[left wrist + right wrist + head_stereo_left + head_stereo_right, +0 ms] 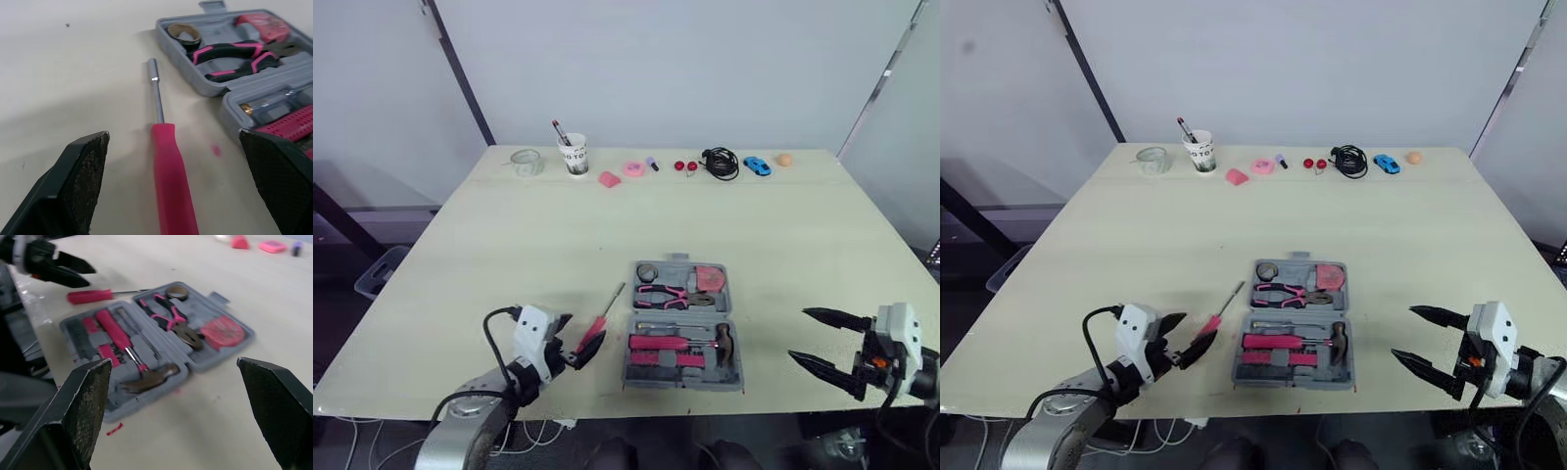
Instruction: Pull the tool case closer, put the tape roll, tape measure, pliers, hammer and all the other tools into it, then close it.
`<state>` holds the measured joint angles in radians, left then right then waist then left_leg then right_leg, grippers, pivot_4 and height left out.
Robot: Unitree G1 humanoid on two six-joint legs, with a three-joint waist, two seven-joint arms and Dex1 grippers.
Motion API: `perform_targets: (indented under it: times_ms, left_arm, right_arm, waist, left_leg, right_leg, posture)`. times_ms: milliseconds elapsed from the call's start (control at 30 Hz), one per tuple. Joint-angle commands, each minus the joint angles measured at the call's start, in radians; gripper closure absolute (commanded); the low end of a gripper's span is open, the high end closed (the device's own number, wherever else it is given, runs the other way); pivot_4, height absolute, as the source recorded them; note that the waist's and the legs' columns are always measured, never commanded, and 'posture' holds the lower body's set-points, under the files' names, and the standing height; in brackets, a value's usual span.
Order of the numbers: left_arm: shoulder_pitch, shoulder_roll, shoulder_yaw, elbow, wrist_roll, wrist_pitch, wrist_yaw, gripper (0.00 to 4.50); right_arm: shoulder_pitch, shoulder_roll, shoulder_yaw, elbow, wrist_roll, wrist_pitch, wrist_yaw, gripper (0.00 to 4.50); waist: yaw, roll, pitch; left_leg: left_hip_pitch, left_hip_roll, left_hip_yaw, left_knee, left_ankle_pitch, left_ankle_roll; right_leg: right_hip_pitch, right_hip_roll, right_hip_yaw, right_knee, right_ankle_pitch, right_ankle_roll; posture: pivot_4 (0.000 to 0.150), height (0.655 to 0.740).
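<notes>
1. I see the light wooden table (509, 255) with the grey plastic tool case (683, 312) lying open and flat near its front edge, roughly between my two arms.
2. In the case's far half sit the small dark tape roll (647, 271) in the left corner, the pink-and-black-handled pliers (674, 294) across the middle and the pink tape measure (709, 278) in the right corner.
3. In the near half, the pink-handled hammer (680, 343) lies lengthwise with its metal head towards the right, and a pink ribbed bit holder (656, 359) lies just in front of it.
4. A pink-handled screwdriver (603, 315) lies on the table just left of the case, outside it, with its metal shaft pointing away from me and slightly towards the case.
5. My left gripper (173, 136) is spread wide and low over the table; the left wrist view shows the screwdriver's handle lying between its two black fingers, with a gap on either side and no contact.
6. My right gripper (798, 333) is also spread wide and holds nothing; it hovers to the right of the case, well apart from it, fingers pointing towards the case.
7. Along the far edge I see a clear glass jar (527, 162), a white paper cup (574, 155) holding pens, a coiled black cable (721, 162), a blue toy car (757, 165) and a small orange ball (784, 159).
</notes>
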<state>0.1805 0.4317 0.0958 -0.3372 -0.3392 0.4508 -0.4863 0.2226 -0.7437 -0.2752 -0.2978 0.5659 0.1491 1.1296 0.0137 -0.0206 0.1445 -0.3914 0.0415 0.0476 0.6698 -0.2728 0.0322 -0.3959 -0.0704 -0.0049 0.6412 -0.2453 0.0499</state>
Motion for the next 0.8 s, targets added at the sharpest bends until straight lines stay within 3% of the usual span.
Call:
perform_targets:
  times_ms: [33,633,733,800]
  left_arm:
    - [-0.031,-0.014,-0.040,-0.034,0.046,0.042,0.064,0.00]
    - [-0.169,-0.048,-0.114,0.073,0.131,0.162,0.134,0.00]
    - [-0.179,-0.051,-0.124,0.081,0.132,0.167,0.129,0.78]
    - [-0.179,-0.053,-0.133,0.082,0.138,0.168,0.129,1.63]
  right_arm:
    - [-0.056,-0.010,0.041,-0.055,0.010,-0.007,0.029,0.20]
    - [-0.144,0.004,0.124,-0.113,0.009,0.028,-0.007,0.20]
    - [-0.156,0.003,0.131,-0.117,0.007,0.037,-0.016,0.00]
    - [-0.161,0.003,0.133,-0.118,0.006,0.043,-0.021,0.00]
  waist:
    - [0.001,0.000,0.000]
    - [0.001,-0.001,0.000]
    - [0.001,-0.001,0.000]
    - [0.001,-0.001,0.000]
  left_leg:
    - [0.000,0.000,0.000,0.000,0.000,0.000]
    - [-0.001,-0.001,-0.001,0.000,0.000,0.000]
    - [-0.001,-0.001,-0.001,0.000,0.000,0.000]
    - [-0.001,-0.001,-0.001,0.000,0.000,0.000]
  right_leg:
    - [0.000,0.000,0.000,0.000,0.000,0.000]
    - [0.000,0.000,-0.001,0.000,0.000,0.000]
    - [0.000,0.000,-0.001,0.000,0.000,0.001]
    - [0.000,0.000,-0.001,0.000,0.000,0.000]
  posture:
    - [0.150,0.7400]
    - [0.150,0.7400]
    - [0.150,0.7400]
    - [0.150,0.7400]
